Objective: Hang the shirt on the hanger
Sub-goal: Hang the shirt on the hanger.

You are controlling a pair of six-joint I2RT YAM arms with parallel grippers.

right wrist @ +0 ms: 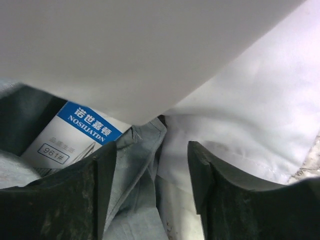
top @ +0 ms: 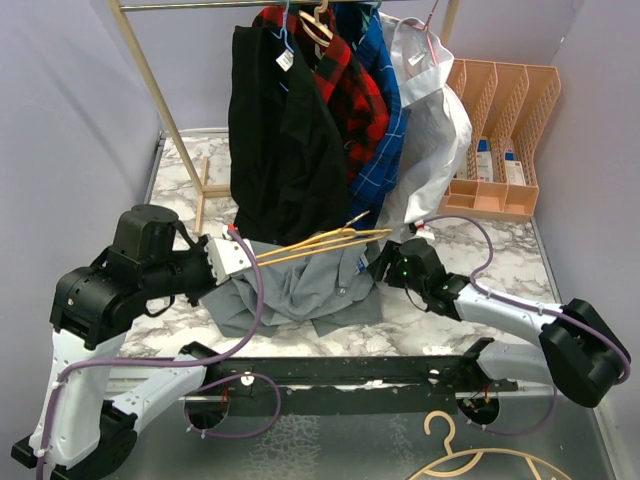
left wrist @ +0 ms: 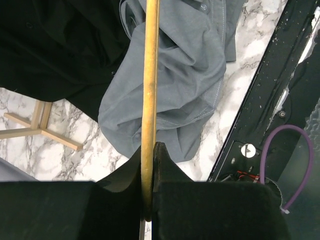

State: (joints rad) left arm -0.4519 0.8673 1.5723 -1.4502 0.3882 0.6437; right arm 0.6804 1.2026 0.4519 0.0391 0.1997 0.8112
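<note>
Left jaws clamped on hanger (left wrist: 149, 100), right jaws apart astride shirt (right wrist: 140, 200) edge

Hanging — black garment (top: 280, 130), red plaid shirt (top: 350, 90), blue plaid shirt (top: 385, 150), white shirt (top: 435, 130). Peach organiser (top: 505, 110) stands far right on marble table (top: 185, 175).

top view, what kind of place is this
Probably a robot test bench staged as a small wardrobe: a clothes rail with hanging clothes, and two robot arms bolted to a marble-look table.
</note>
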